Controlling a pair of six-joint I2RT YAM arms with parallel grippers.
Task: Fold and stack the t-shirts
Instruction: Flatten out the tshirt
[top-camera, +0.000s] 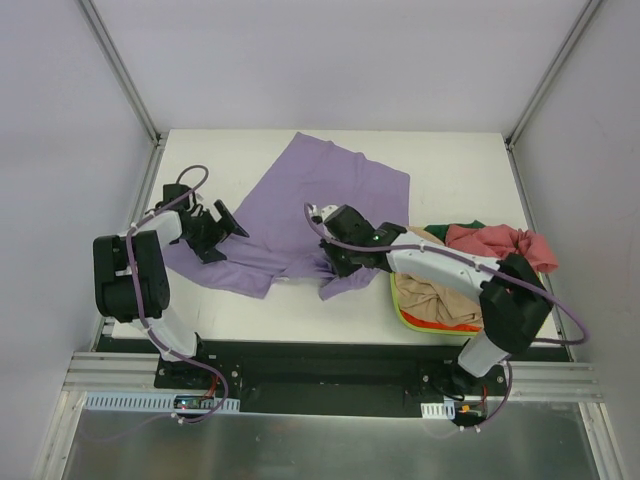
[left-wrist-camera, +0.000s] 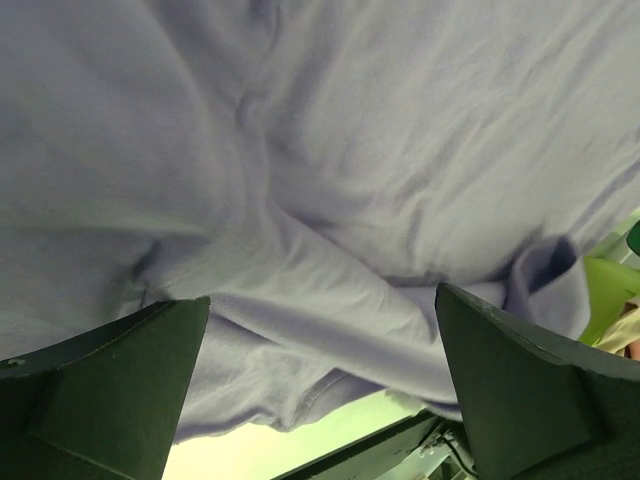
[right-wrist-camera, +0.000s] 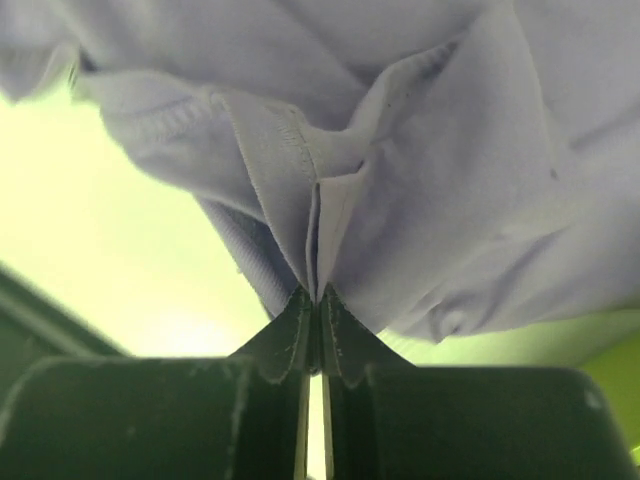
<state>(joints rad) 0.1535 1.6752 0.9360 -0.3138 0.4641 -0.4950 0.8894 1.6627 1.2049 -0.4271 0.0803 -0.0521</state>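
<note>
Lavender t-shirt (right-wrist-camera: 430, 150) cloth sits pinched between the pressed-together fingertips of the right gripper (right-wrist-camera: 315, 300), a hemmed fold rising straight out of the closed tips in the right wrist view. Seen from above, that gripper holds the shirt's near edge, where the cloth bunches up just left of the lime-green basket (top-camera: 400, 314). The left gripper (left-wrist-camera: 315, 300) is spread wide over the shirt's left part, its dark fingers (left-wrist-camera: 110, 380) well apart and clamping nothing. The shirt itself lies mostly flat and skewed across the middle of the white table (top-camera: 460, 170). A tan-beige t-shirt (top-camera: 440, 295) fills the basket near the table's right near corner, a pinkish-red t-shirt (top-camera: 495, 245) is draped over its far rim, and a sliver of dark green t-shirt (top-camera: 472, 224) shows behind
</note>
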